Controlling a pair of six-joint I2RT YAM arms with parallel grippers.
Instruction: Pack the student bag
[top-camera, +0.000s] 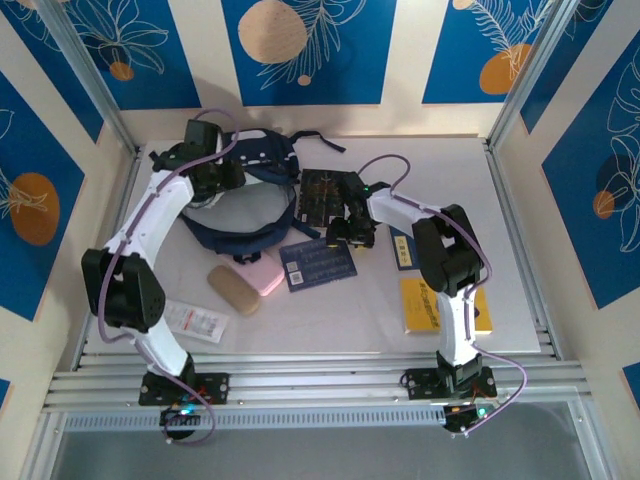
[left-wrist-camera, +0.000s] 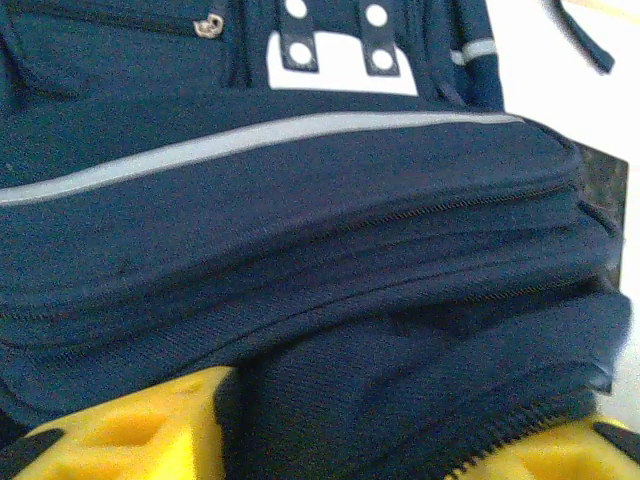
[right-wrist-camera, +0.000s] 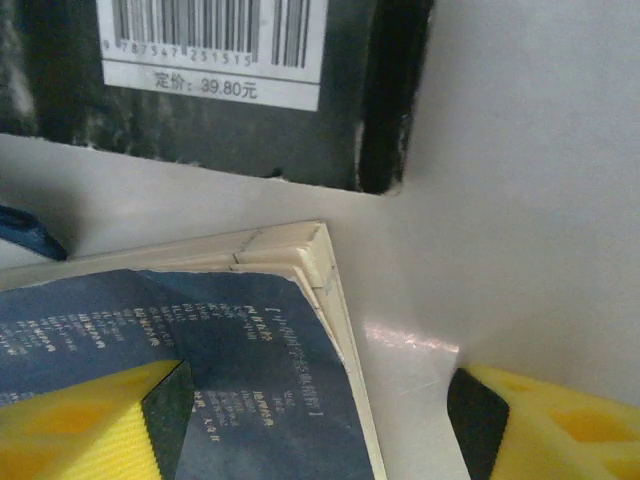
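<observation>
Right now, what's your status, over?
Left jaws straddle a fold of the bag, grip unclear. Right jaws open over a corner of the blue book. Black book just beyond.

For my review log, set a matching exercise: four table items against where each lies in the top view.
Items:
1. student bag
2. yellow book
3. white packet
4. pink case

Places:
A. near left edge of the table
B. far left of the table
C. near right of the table
D. between the tan case and the blue book

Pairs: 1-B, 2-C, 3-A, 4-D
</observation>
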